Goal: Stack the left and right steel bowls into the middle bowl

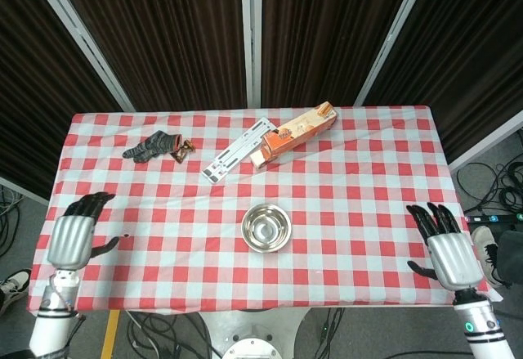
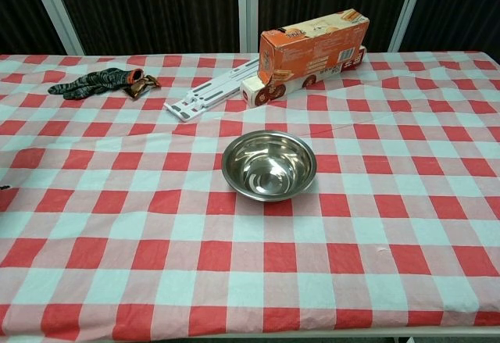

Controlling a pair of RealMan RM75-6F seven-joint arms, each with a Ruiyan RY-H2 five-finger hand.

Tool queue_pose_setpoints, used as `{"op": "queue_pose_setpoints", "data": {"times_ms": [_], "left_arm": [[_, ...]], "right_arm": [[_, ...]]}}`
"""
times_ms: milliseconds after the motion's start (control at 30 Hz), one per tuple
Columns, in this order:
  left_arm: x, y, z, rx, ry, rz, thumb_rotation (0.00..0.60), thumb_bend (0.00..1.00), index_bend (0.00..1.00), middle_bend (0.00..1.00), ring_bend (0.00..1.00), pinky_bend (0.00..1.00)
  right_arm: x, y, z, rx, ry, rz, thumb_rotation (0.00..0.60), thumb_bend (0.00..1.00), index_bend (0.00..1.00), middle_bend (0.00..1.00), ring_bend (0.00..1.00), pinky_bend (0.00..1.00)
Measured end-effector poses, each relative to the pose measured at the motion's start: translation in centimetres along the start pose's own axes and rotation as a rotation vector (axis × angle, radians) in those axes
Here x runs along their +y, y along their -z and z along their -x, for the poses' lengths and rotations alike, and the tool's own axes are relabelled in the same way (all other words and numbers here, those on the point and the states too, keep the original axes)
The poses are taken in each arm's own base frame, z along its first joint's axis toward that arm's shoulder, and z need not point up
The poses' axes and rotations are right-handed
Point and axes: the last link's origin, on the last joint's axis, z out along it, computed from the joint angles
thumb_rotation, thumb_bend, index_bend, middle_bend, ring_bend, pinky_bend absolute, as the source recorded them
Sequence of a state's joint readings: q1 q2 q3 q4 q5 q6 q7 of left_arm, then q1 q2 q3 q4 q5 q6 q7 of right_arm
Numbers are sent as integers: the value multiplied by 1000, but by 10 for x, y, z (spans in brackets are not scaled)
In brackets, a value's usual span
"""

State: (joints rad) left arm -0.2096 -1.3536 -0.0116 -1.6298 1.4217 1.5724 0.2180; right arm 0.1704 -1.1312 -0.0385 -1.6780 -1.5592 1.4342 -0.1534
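The left hand [image 1: 69, 239] hovers just inside the table's left edge, fingers spread, holding nothing. A single steel bowl [image 1: 265, 227] sits mid-table; it looks like the finished stack, though nested rims are hard to tell. The right hand [image 1: 446, 249] hovers spread and empty at the right edge.

The left hand [image 1: 72, 238] has a silver-grey metal back, ridged over the knuckles, and black fingers [image 1: 91, 201]. Below it sits a silver wrist with a dark ring and a white forearm. The right hand [image 1: 445, 253] looks the same; its white wrist carries a small green light.
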Motion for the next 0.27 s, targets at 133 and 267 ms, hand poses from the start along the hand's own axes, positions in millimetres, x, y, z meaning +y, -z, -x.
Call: {"op": "queue_pose_setpoints", "data": {"times_ms": [133,267], "left_arm": [[-14,24,-3,-17,21,-43,600,92,266,314,238,312],[-18,33,1,-44,21,-47,600,92,266,313,238,310]], "right_arm": [[-1,15,14,-32,-24,-11,600,0,7,72,0,16],[-5,15,17,-42,-27,-24,600,0,6,70,0,15]]}}
